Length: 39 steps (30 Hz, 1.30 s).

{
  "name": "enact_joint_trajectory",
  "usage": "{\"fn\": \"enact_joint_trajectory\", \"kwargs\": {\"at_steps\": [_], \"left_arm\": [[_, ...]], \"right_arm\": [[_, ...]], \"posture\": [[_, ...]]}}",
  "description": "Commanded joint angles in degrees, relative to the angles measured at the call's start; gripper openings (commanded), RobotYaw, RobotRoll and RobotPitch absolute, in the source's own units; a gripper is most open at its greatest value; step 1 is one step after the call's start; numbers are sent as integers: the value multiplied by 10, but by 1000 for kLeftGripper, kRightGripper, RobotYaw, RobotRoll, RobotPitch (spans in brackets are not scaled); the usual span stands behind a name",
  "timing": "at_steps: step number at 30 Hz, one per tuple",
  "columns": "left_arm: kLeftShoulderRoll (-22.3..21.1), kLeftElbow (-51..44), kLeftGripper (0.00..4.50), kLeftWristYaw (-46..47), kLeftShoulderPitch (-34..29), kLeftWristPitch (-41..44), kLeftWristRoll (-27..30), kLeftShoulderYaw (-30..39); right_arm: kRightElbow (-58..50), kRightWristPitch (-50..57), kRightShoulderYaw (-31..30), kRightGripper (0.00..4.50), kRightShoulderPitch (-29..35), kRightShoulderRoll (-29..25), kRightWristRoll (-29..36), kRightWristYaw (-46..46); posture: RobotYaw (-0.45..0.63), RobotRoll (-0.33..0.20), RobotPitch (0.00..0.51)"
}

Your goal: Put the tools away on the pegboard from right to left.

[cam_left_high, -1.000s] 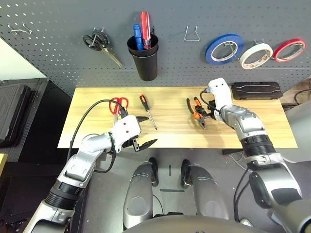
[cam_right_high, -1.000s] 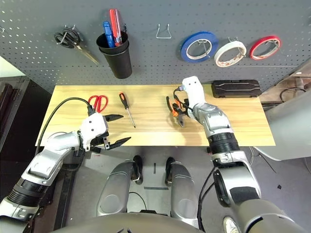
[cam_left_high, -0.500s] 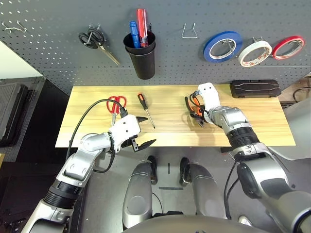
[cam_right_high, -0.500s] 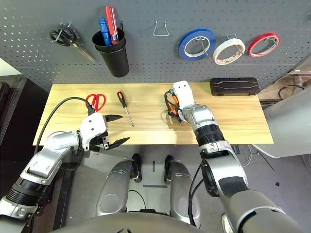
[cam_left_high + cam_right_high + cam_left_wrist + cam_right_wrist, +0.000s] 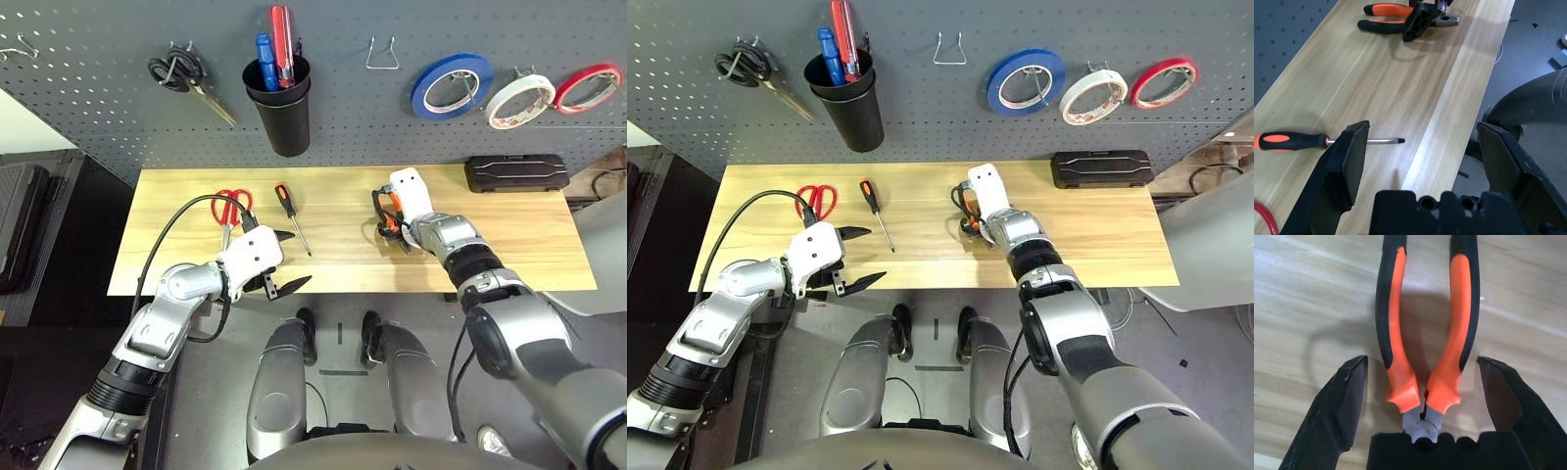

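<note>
The orange-and-black-handled pliers (image 5: 1393,313) lie on the wooden table (image 5: 509,235), right of centre. My right gripper (image 5: 1422,362) is lowered over them and open, one finger on each side of the handles near the head. The small screwdriver (image 5: 292,217) and the red-handled scissors (image 5: 231,209) lie on the left half of the table. Near the front edge my left gripper (image 5: 279,266) hovers open and empty, with the screwdriver (image 5: 1298,141) just ahead of it. The white tape roll (image 5: 520,98) hangs on the pegboard (image 5: 98,127).
On the pegboard hang black-handled scissors (image 5: 186,76), a black cup (image 5: 279,113) holding screwdrivers, an empty wire hook (image 5: 383,57), a blue tape roll (image 5: 452,86) and a red tape roll (image 5: 588,88). A black case (image 5: 516,172) lies at the table's back right.
My right gripper has moved left from beside the pliers and now straddles them. The left arm has stayed put. The camera has shifted slightly.
</note>
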State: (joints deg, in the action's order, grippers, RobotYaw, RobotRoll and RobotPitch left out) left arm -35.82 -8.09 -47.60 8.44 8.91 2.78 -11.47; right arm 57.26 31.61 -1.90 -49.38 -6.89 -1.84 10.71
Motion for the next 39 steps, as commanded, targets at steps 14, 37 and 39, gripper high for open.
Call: {"fn": "enact_joint_trajectory", "kwargs": {"at_steps": [14, 37, 39], "left_arm": [[14, 50, 4500, 25, 19, -22, -35, -9], [84, -13, 4500, 36, -17, -90, 94, 90], [96, -29, 4500, 40, -23, -97, 117, 106]], "right_arm": [[53, -42, -13, 2620, 17, 5, -21, -3], [-426, -330, -36, 2620, 275, -124, 0, 148], [-465, -338, -25, 2620, 289, -130, 11, 153]], "posture": [[209, 0, 346], [204, 0, 267], [202, 0, 261]]}}
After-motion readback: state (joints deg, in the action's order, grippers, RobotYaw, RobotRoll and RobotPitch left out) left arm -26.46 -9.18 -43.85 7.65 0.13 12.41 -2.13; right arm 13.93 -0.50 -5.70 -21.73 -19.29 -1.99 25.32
